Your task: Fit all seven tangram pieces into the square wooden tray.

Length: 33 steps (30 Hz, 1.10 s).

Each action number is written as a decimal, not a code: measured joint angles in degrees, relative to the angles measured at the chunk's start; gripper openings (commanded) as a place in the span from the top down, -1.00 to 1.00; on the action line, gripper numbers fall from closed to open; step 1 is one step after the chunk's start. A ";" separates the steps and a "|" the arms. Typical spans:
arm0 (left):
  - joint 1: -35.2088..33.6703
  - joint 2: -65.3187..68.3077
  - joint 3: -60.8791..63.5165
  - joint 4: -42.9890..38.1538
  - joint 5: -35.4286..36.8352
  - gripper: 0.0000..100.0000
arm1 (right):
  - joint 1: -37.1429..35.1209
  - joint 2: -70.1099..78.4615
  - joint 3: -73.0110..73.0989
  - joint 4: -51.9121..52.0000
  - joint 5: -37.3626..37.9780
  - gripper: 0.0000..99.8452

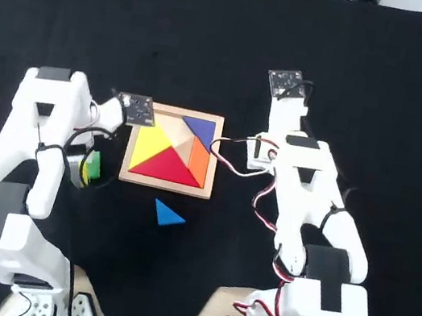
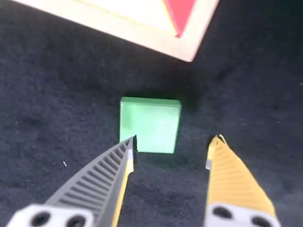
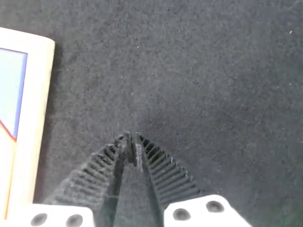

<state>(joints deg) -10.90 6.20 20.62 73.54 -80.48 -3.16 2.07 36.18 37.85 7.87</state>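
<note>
Left tool: spread apart at green square, on counter left of tray. Right tool: closed together, just right of tray.

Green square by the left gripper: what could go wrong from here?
1. The left gripper hangs open at the near edge of the green square; a shallow pinch may let the flat piece slip.
2. The square lies close to a corner of the tray; a push could nudge the tray.
</note>
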 measured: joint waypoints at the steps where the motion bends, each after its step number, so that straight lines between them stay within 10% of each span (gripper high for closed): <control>1: -0.44 0.00 1.41 -2.11 -0.44 0.49 | 0.00 0.00 0.00 0.00 0.00 0.98; 11: -0.79 -0.18 8.79 -15.12 -0.97 0.49 | 0.00 0.00 0.00 0.00 0.00 0.98; 33: 1.76 0.26 8.62 -15.82 -0.97 0.50 | 0.00 0.00 0.00 0.00 0.00 0.98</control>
<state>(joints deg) -9.14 6.46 29.23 57.71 -81.45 -3.16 2.07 36.18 37.85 7.87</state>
